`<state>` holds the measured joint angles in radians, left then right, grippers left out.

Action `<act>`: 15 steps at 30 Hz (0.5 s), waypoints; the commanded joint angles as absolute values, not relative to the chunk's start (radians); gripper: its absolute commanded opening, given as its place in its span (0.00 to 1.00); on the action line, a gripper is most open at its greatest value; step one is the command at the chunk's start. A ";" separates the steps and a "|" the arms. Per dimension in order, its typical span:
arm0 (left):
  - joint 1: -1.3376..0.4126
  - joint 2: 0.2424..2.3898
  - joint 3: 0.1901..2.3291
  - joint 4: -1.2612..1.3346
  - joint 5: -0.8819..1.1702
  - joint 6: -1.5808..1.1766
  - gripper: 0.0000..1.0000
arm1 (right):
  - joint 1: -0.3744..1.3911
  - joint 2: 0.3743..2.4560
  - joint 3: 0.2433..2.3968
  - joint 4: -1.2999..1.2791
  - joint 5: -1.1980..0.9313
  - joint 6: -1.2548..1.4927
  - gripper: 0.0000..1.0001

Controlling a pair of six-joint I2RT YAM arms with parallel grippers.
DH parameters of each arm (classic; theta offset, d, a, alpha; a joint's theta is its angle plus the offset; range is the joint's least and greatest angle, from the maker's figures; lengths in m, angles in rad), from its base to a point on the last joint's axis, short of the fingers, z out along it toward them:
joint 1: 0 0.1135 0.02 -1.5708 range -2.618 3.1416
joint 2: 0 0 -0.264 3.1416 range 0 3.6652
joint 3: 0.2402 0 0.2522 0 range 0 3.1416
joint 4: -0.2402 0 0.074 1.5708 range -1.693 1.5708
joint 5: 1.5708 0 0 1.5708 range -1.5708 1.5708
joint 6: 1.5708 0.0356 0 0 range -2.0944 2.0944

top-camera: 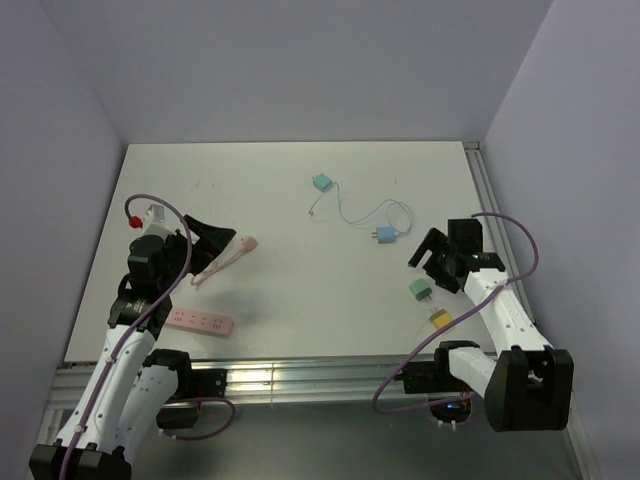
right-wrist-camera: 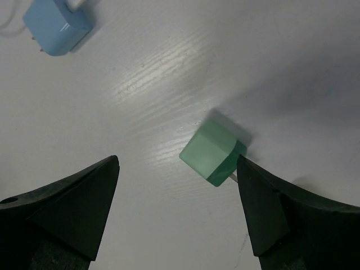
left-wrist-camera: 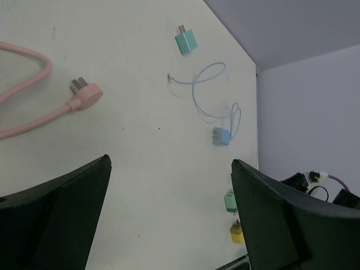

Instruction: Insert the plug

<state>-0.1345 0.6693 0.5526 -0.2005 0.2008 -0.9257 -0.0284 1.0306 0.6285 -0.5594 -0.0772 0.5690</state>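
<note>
A pink power strip (top-camera: pixel 200 321) lies at the near left of the table. A pink plug (top-camera: pixel 245 243) on a pink cord lies just right of my left gripper (top-camera: pixel 213 249), which is open and empty. In the left wrist view the pink plug (left-wrist-camera: pixel 84 94) lies ahead and to the left of the open gripper (left-wrist-camera: pixel 170 161). My right gripper (top-camera: pixel 430 262) is open and hovers just above a green plug (top-camera: pixel 420 289). In the right wrist view the green plug (right-wrist-camera: pixel 211 151) lies between the open fingers of that gripper (right-wrist-camera: pixel 177 159), close to the right one.
A teal plug (top-camera: pixel 321 183) and a blue plug (top-camera: pixel 384 235), with a thin light-blue cable (top-camera: pixel 360 215) between them, lie mid-table. A yellow plug (top-camera: pixel 440 318) lies near the front edge, beside the green one. A metal rail (top-camera: pixel 485 190) runs along the right edge.
</note>
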 commanded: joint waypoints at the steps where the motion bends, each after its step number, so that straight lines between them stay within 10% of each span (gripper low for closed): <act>1: -0.133 0.655 0.548 -0.172 0.276 -0.902 0.93 | -0.014 1.046 0.695 -0.649 -0.034 0.581 0.91; 15: -0.244 0.692 0.589 -0.181 0.275 -0.882 0.92 | 0.179 1.223 0.764 -0.727 0.165 0.607 0.88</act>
